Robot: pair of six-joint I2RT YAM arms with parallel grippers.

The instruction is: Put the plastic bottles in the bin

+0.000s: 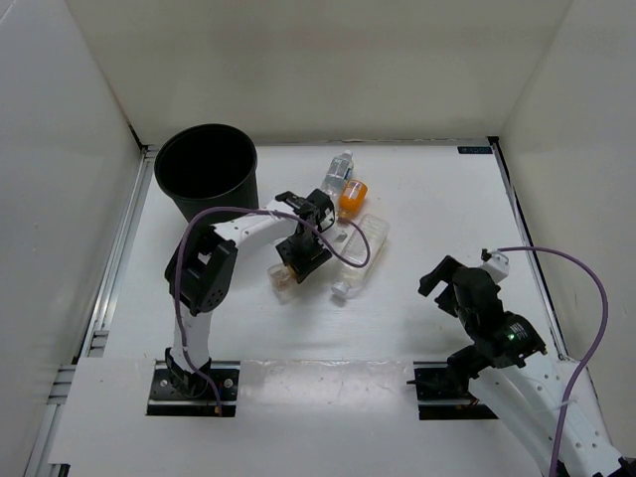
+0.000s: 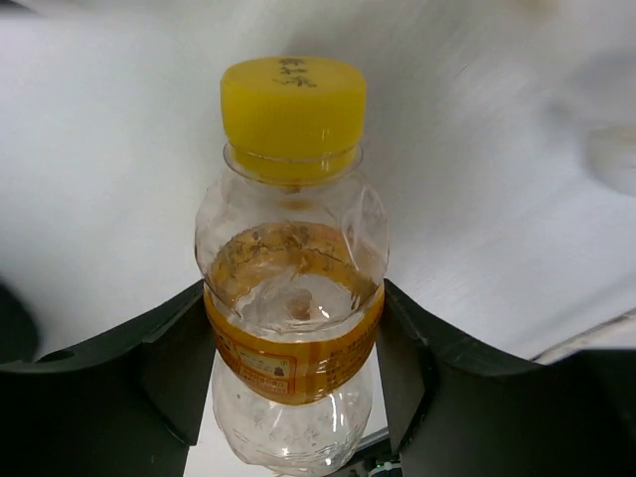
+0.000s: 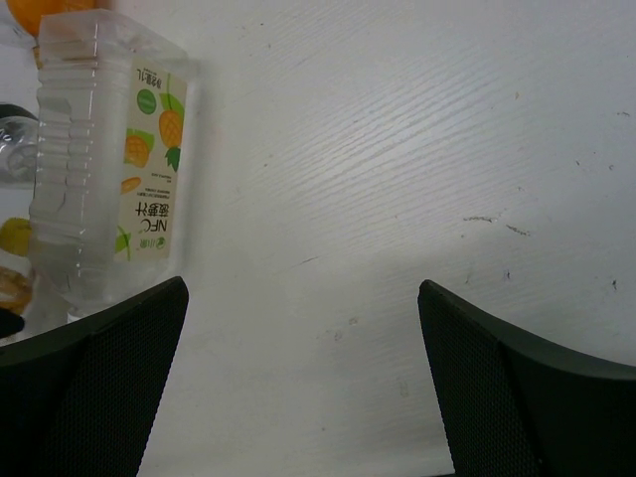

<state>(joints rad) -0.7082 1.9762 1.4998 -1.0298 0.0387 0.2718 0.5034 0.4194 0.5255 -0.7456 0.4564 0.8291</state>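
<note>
reaching from its base at the near-left edge, the left arm (image 1: 199,276) folds up at the elbow and stretches forward and right to the middle of the white table (image 1: 447,199); white walls (image 1: 60,149) close the table on the left, far and right sides, and a metal rail (image 1: 119,258) runs along the left edge; the widest bare room lies across the right half and along the near edge.

the left gripper (image 1: 301,254) tips down toward the near side; in the left wrist view its black fingers (image 2: 159,368) press on both sides of the small clear bottle with a yellow cap and an orange label band (image 2: 291,298), closed on it at the label; whether that bottle rests on the table or is lifted, i cannot tell.

the tall round black plastic bin (image 1: 206,171) stands near the far-left corner, mouth up, beyond the left elbow; the arm's own forearm and a purple cable (image 1: 229,211) lie between the bin and the held bottle.

the large clear ribbed bottle with a fruit label (image 1: 363,250) lies on its side just right of the left gripper; beyond it sit the small bottle with orange contents (image 1: 353,196) and, beside that, the small clear labelled bottle (image 1: 338,171).

the right arm (image 1: 507,343) leans in from the near-right base; the right gripper (image 1: 449,283) hangs over bare table, fingers spread wide with nothing between them.
</note>
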